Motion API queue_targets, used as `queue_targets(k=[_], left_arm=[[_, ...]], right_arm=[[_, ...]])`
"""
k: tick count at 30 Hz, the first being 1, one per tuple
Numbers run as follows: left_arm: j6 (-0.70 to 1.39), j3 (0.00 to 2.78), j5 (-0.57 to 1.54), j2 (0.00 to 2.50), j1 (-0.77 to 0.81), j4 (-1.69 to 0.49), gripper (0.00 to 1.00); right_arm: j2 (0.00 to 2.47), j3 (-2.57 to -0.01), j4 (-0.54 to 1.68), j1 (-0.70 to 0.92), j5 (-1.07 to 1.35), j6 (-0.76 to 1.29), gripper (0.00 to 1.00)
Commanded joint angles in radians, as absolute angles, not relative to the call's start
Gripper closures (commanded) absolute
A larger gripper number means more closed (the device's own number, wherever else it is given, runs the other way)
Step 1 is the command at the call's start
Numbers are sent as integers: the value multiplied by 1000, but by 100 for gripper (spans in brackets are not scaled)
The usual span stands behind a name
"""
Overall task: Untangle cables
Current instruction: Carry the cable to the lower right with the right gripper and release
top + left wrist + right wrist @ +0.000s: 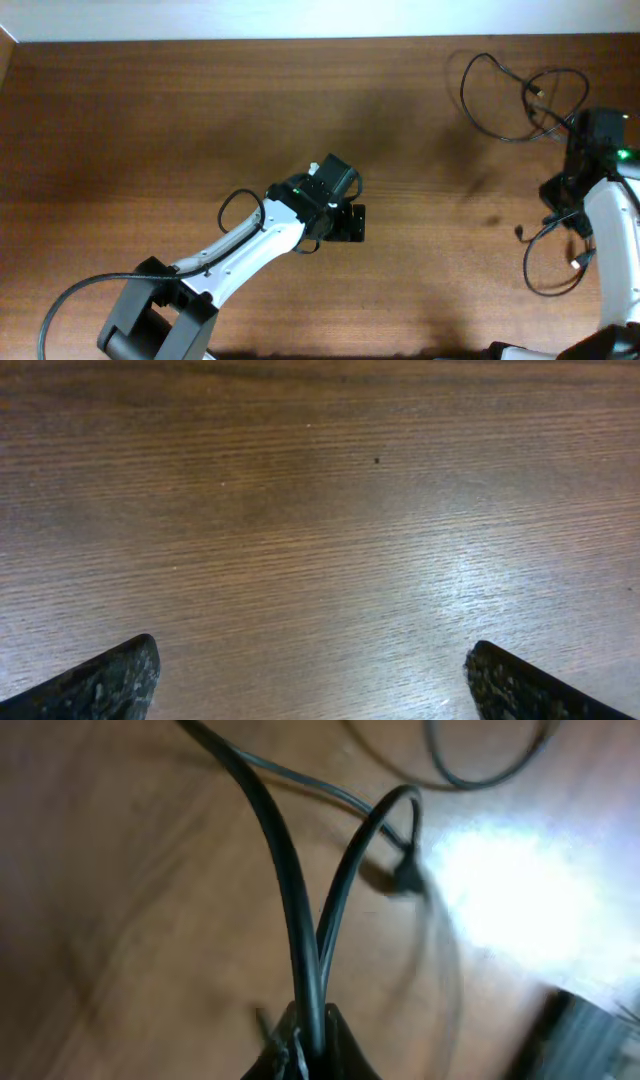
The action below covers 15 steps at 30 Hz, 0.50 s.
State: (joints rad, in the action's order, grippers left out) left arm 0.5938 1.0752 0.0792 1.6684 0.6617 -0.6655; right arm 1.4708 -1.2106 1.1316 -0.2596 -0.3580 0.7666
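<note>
Thin black cables lie at the table's far right. One cable forms loops (pixel 497 98) at the back right; another loop (pixel 545 272) lies nearer the front with small plugs at its ends. My right gripper (pixel 585 135) sits between the loops and is shut on two cable strands (pixel 300 920), which rise from its jaws (pixel 310 1035). One strand bends over near a small plug (pixel 405 875). My left gripper (pixel 347 223) is open and empty over bare wood at mid-table, its fingertips (pixel 310 680) far apart, well away from the cables.
The wooden table (pixel 200 120) runs to a pale wall at the back. A thicker black wire (pixel 60 305) curves from the left arm's base at the front left. Another cable arc (pixel 470 770) lies beyond the held strands.
</note>
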Motion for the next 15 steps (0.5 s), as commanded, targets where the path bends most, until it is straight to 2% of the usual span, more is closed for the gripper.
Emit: queue_targets(k=[1, 3, 4, 5, 6, 7, 11, 15], left_arm=[[578, 1079, 89, 1674, 663, -667, 1], [578, 1079, 89, 1674, 663, -667, 1], [578, 1079, 89, 1674, 663, -667, 1], [578, 1079, 89, 1674, 663, -667, 1], [578, 1079, 89, 1674, 663, -667, 1], [578, 1079, 89, 1674, 663, -667, 1], [578, 1079, 89, 1674, 663, -667, 1], [578, 1079, 89, 1674, 663, -667, 1]], right_arm=[[1473, -1102, 1042, -263, -368, 778, 94], [1473, -1093, 1024, -263, -368, 778, 75], [1472, -1099, 1010, -263, -356, 778, 41], [1472, -1112, 1010, -263, -342, 778, 17], [1472, -1135, 1015, -263, -332, 772, 4], [1472, -1183, 1028, -263, -307, 746, 1], [1471, -1521, 1247, -261, -236, 729, 1], [1467, -1686, 1422, -262, -236, 728, 1]])
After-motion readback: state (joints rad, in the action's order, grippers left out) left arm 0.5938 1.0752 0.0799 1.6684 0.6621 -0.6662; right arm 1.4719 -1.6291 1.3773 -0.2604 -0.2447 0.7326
